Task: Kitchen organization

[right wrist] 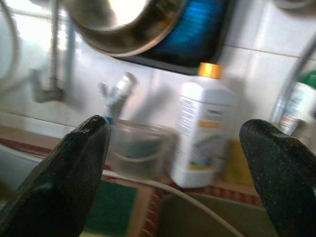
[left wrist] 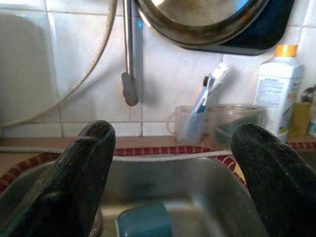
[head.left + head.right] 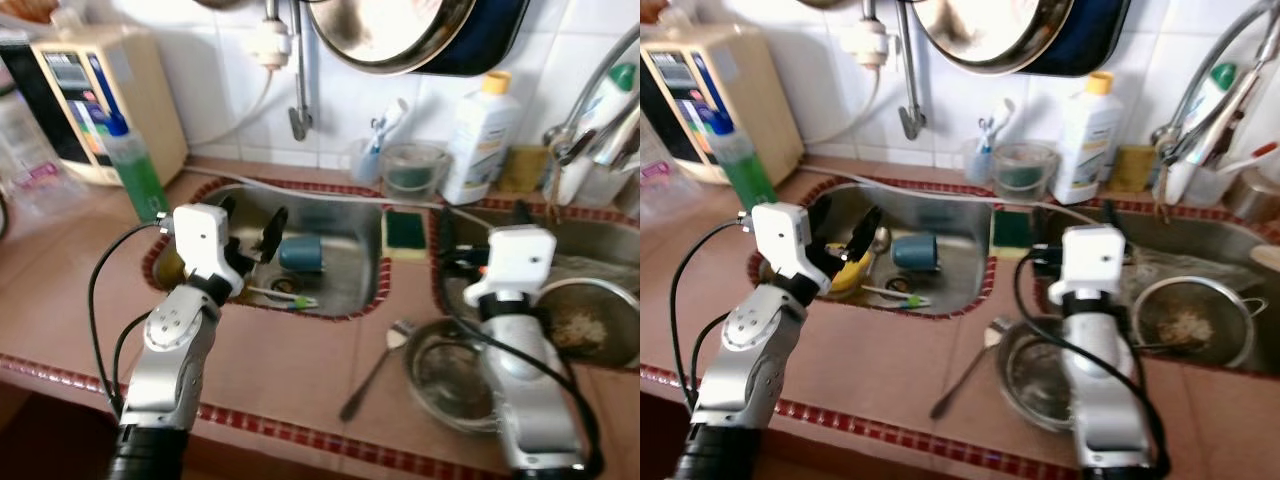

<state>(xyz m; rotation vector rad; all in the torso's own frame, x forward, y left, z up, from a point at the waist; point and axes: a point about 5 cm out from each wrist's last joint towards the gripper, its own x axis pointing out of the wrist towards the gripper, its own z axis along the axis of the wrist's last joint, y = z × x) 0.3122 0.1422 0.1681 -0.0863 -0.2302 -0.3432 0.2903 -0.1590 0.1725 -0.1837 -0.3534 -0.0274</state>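
Both jaws spread, blue cup (image 3: 301,253) in sink (image 3: 345,225)

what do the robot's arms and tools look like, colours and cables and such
Both arms are silver metal with rounded joint housings, each ending in a boxy white wrist block. Loose black cables loop along the outside of each arm. The left tool and right tool each have two long black fingers with a slightly rough, matte surface and rounded tips. No markings can be made out.

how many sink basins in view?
2. The left basin lies ahead of the left gripper and holds a teal cup. The right basin holds a metal strainer; its far end is cut off by the frame edge.
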